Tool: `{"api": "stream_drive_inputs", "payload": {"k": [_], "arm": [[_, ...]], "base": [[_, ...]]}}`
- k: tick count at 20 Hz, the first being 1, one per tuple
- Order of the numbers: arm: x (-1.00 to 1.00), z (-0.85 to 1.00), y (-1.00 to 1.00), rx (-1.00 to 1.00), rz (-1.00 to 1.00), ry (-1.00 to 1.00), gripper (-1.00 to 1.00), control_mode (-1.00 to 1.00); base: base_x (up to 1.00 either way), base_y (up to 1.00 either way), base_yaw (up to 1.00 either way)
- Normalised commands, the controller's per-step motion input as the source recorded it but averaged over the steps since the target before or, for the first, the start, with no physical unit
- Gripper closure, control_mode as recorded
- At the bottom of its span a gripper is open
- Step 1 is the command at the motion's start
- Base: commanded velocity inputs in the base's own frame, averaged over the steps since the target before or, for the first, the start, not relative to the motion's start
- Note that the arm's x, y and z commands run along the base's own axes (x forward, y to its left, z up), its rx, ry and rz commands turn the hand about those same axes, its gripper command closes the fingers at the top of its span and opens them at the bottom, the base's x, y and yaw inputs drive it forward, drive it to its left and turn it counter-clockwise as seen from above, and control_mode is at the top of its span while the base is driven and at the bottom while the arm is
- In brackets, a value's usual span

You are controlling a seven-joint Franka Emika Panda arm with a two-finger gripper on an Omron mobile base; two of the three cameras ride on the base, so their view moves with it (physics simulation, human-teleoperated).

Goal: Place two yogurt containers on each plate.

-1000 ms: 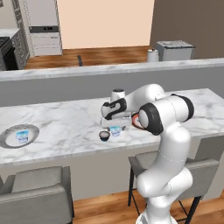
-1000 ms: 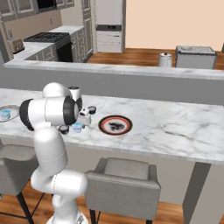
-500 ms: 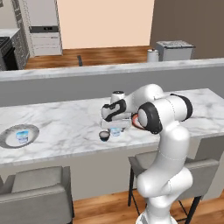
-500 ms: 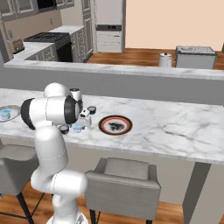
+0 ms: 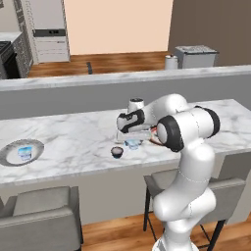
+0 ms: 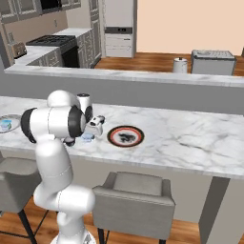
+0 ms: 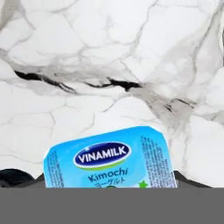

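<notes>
Long marble counter (image 5: pixel 73 142) across both base views. On it at the far left, silver-grey plate (image 5: pixel 11 156) holding one light blue yogurt cup (image 5: pixel 25 153); red-rimmed plate (image 6: pixel 125 136) just right of the gripper. Gripper (image 5: pixel 131 140) lowered over a second light blue yogurt cup (image 7: pixel 107 158), fingertips (image 7: pixel 15 178) flanking its sides. Cannot tell whether clamped or merely straddling. Dark yogurt cup (image 5: pixel 116 152) just beside, nearer the counter's front edge.

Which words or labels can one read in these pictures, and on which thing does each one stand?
"VINAMILK": in the dark blue oval on the lid of the light blue yogurt cup in the hand view.
"Kimochi": under the oval, on the same lid.
Small characters below "Kimochi": too blurred to read.
Yogurt cup on the grey plate: print too small to read.
</notes>
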Motion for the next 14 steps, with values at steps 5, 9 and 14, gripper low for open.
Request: {"api": "stream_drive_inputs", "payload": {"k": [5,9,14], "arm": [[0.0,0.25,-0.84,0.01,0.0,0.0,1.0,-1.0],[0.0,0.19,-0.83,0.01,0.0,0.0,1.0,-1.0],[0.0,0.18,-0.74,0.02,-0.01,0.0,1.0,-1.0]], "base": [[0.0,0.0,0.0],[0.0,0.0,0.0],[0.0,0.0,0.0]]}}
